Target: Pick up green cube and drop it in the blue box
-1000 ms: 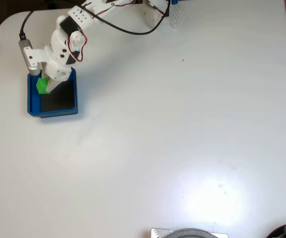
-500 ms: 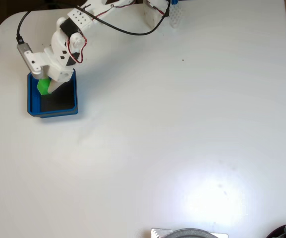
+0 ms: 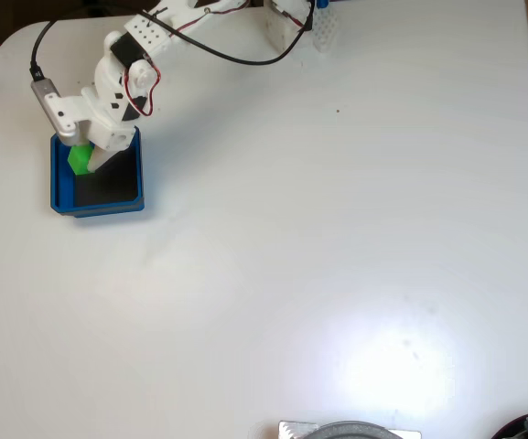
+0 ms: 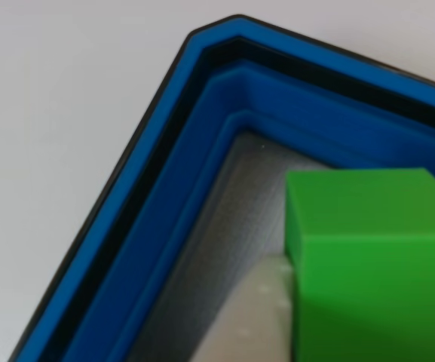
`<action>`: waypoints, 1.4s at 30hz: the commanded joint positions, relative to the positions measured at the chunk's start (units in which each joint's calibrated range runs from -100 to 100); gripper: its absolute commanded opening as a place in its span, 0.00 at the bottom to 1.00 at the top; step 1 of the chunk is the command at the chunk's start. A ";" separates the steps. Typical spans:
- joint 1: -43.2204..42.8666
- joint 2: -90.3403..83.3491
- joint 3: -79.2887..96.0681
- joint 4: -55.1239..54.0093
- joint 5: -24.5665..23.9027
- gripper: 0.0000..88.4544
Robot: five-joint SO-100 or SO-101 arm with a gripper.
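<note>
- Over the far left corner of the white table (image 3: 318,238) in the fixed view, the white arm (image 3: 122,78) reaches down from the far edge to the blue box (image 3: 99,206).
- Its claw (image 3: 88,163) hangs inside the far part of the box, with the green cube (image 3: 80,159) to the left of it in the fixed view.
- The cube sits within the box's outline, close to the far left inner corner; the arm body covers the cube's right part.
- The claw is clamped on the cube.
- A black cable (image 3: 236,57) loops from the arm toward the far edge of the table, and a grey block (image 3: 51,102) with its own cable sticks out to the left of the arm in the fixed view.
- In the other view, the green cube (image 4: 372,264) fills the lower right, close to the lens, with a pale white part (image 4: 251,320) just left of and below it.
- The blue box (image 4: 164,196) shows there as a stepped wall with one rounded corner at the top, and its greyish floor lies behind the cube.
- The cube's top edge lies near the box's right-hand wall; whether it rests on the floor cannot be told.
- At the near edge of the table in the fixed view, a grey rounded object (image 3: 350,430) peeks in.
</note>
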 commanded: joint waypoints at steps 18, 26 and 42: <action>0.50 -1.31 -2.35 -0.88 -0.15 0.29; 0.80 -3.99 0.88 -0.80 -0.15 0.29; 0.12 -28.99 30.68 -1.12 -0.05 0.29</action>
